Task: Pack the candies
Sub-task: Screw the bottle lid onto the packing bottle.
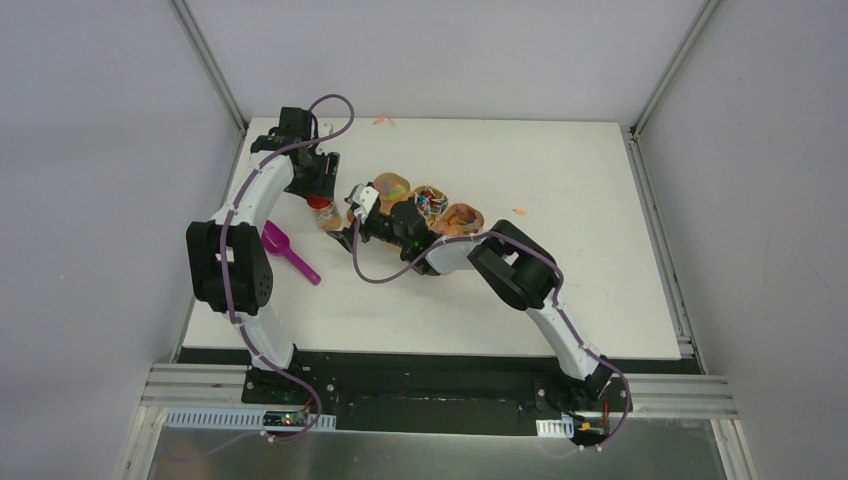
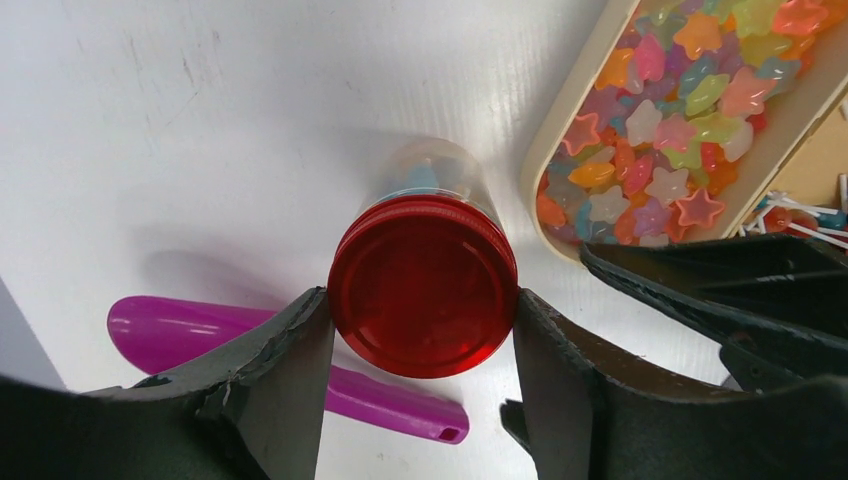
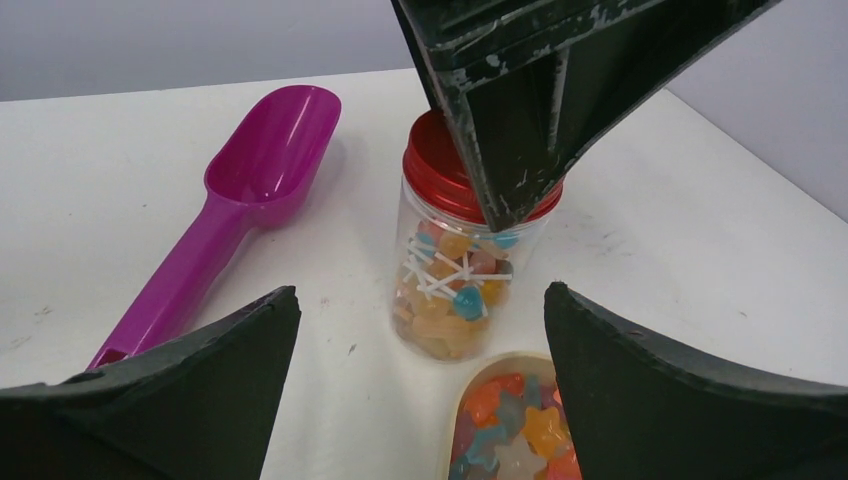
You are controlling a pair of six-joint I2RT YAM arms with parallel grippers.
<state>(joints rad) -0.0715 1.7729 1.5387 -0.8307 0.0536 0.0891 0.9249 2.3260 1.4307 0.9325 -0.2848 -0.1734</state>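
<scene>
A small clear jar [image 3: 455, 290] with a red lid [image 2: 423, 300] is held above the white table and holds mixed candies, among them white-sticked pieces and orange gummies. My left gripper [image 2: 420, 300] is shut on the lid from above, one finger against each side. In the top view it is over the jar [image 1: 322, 213]. My right gripper [image 3: 420, 295] is open and empty, above the table just right of the jar, facing it. A cream tray of bright star-shaped candies [image 2: 680, 130] lies beside the jar, its near end between my right fingers [image 3: 515, 425].
A magenta scoop [image 1: 290, 250] lies on the table left of the jar, also in the left wrist view [image 2: 200, 335] and the right wrist view [image 3: 250, 170]. Three candy trays [image 1: 430, 200] stand in a row behind my right arm. Stray candies lie at the back [image 1: 381, 121] and right [image 1: 519, 212].
</scene>
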